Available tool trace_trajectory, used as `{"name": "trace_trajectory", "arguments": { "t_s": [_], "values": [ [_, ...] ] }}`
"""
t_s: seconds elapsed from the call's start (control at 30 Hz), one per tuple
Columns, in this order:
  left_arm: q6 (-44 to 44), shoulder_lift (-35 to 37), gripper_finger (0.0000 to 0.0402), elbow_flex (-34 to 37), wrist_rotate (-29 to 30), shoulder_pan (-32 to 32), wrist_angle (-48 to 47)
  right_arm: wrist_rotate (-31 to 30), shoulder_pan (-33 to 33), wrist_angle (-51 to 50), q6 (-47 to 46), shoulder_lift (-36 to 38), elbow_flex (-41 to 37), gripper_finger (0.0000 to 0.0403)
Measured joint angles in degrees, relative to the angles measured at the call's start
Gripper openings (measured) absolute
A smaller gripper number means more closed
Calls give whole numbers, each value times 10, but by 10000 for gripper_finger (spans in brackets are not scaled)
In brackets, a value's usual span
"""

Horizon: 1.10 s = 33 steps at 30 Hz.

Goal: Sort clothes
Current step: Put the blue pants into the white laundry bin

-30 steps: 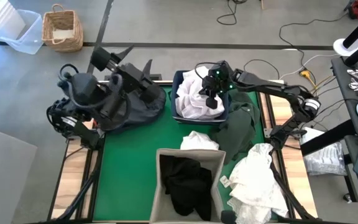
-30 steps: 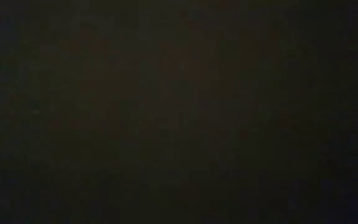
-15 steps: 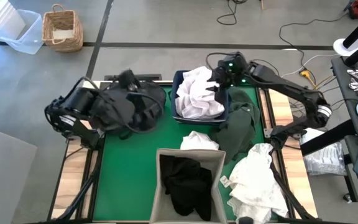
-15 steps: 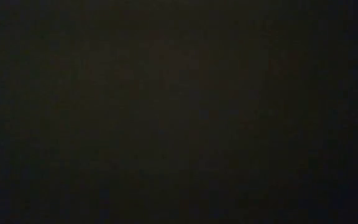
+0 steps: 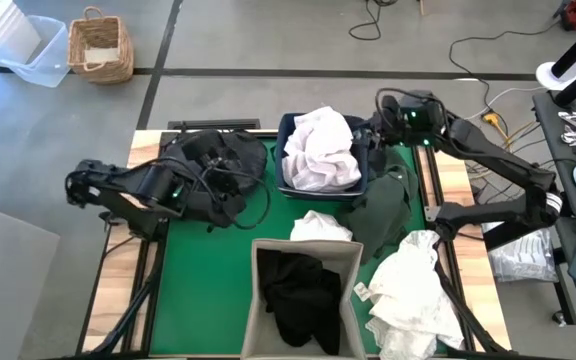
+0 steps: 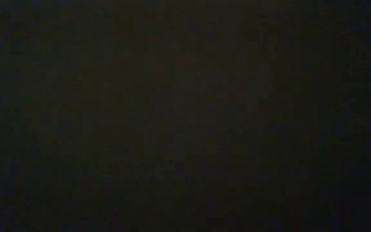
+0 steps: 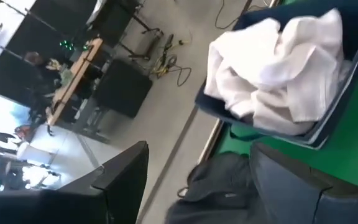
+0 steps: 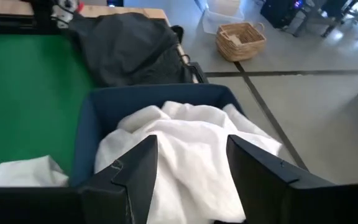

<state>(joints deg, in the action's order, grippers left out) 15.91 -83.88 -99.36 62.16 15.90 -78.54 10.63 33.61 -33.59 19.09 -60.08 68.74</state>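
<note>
The right gripper (image 8: 188, 171) is held spread and empty just beside the navy plastic bin (image 5: 290, 127), heaped with a wrinkly white garment (image 5: 318, 148). The left gripper (image 7: 197, 180), likewise parted, is held high over a crumpled charcoal garment (image 5: 213, 170) beside that bin

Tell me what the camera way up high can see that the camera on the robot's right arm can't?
Only the high view shows the beige bin with black clothes in it, the dark green garment, the white pile near the table's corner, and both arms. Only the right wrist view shows the right gripper up close, fingers open and empty. Both show the blue bin of white clothes, the dark heap, the green mat and the wicker basket.
</note>
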Motion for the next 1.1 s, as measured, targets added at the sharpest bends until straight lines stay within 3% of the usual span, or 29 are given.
{"name": "trace_trajectory", "arguments": {
  "t_s": [0.23, 0.33, 0.67, 0.9, 1.1],
  "values": [
    [-87, 144, 256, 256, -125, -2, 284, -2, -17, 41, -8, 45, -71, 174],
    [-114, 185, 256, 343, -138, -8, 366, -2, -18, 70, -18, 58, -99, 174],
    [-9, 276, 256, 552, -142, -50, 414, -2, -17, 101, -32, 60, -130, 185],
    [113, 291, 256, 614, -206, -86, 417, -2, -17, 99, -46, 56, -128, 180],
    [129, 258, 256, 639, -210, -93, 419, -2, -17, 99, -50, 54, -128, 189]
  ]
}}
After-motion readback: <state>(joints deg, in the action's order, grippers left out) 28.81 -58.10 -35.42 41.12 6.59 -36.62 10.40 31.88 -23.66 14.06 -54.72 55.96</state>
